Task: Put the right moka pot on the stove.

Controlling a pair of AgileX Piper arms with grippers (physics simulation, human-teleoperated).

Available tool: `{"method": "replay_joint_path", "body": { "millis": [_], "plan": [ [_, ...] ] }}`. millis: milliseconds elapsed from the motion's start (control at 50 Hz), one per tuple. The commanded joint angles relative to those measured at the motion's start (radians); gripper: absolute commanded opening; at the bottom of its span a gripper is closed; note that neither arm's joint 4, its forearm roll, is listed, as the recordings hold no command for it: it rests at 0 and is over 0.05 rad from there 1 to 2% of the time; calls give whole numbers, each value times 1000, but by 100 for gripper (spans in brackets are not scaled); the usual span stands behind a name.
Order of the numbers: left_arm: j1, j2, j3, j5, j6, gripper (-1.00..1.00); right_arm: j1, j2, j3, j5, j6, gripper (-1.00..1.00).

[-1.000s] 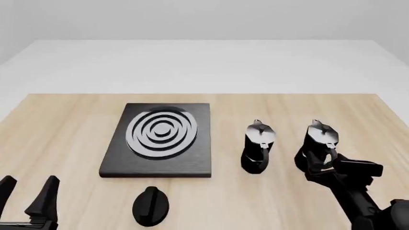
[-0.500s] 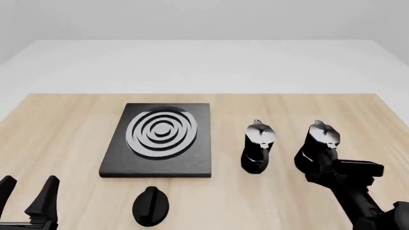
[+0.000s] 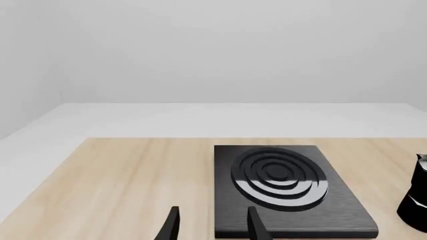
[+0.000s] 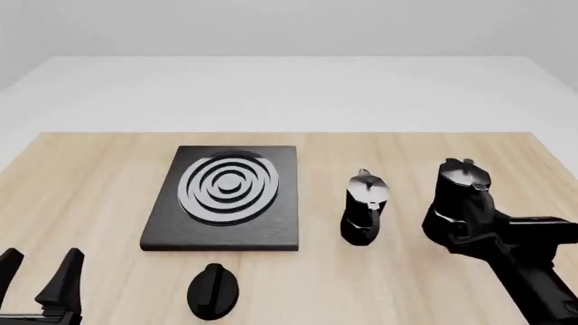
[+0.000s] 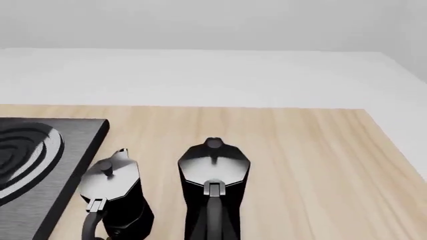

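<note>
I have the right gripper [image 4: 465,227] clenched on the right black faceted moka pot [image 4: 461,196], apparently raised off the worktop; transfer onto the flat black ringed stove [image 4: 226,196] remains.

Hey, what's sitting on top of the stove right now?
Nothing rests on the stove; its burner rings show fully bare. Both moka pots are off it: the right moka pot is in the right gripper, the other pot stands beside the slab.

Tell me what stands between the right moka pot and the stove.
The other moka pot stands between the right moka pot and the stove, seen in the front view.
</note>
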Motion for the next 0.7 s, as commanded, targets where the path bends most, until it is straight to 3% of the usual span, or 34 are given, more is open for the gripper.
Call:
{"method": "replay_joint_path", "body": {
  "millis": [20,340,700],
  "plan": [
    [0,0,0,0,0,100,22,-230,-53,192,-10,-100],
    [0,0,0,0,0,100,92,-386,-156,402,-38,-100],
    [0,0,0,0,0,100,206,-364,-298,467,-51,-100]
  ]
}}
